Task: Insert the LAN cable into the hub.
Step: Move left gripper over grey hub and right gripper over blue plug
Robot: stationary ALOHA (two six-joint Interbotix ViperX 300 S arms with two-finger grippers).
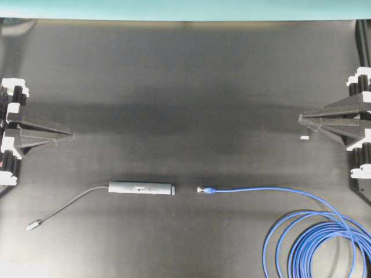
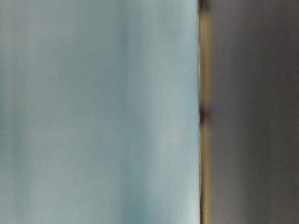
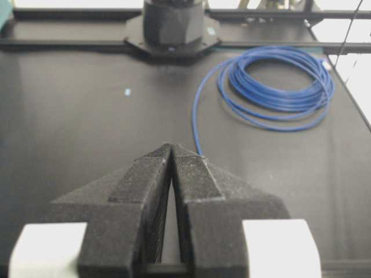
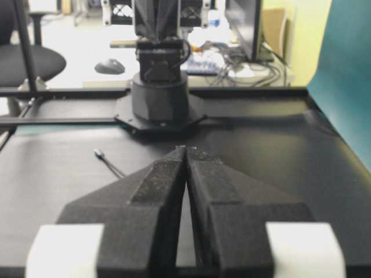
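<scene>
The LAN cable (image 1: 261, 189) lies on the mat with its plug (image 1: 203, 189) pointing at the open end of the hub (image 1: 141, 188), the two in line but apart, nothing yet inserted. From the right gripper (image 1: 301, 119) the plug sits forward and well toward the middle of the table, with the blue coils (image 1: 324, 243) nearer its own side; from the left gripper (image 1: 71, 134) the hub lies a little ahead and toward the near edge, its grey tail cord (image 1: 69, 205) trailing back to a small silver connector (image 1: 32, 226). Both grippers are parked at the table's sides, fingers pressed together and holding nothing, as both wrist views confirm.

To do this well, I judge the right gripper should spread its fingers and take the cable just behind the boot, so the plug stays stiff and level, while the left pins the hub's body clear of the port. The coils may drag on the plug, so some slack helps.

The surface is a matte black mat (image 1: 185, 87) with a teal backdrop (image 1: 185, 8) at its far edge; the table-level view is too blurred to read. Beyond the table the right wrist view shows an office chair (image 4: 29, 58) and cluttered desks
</scene>
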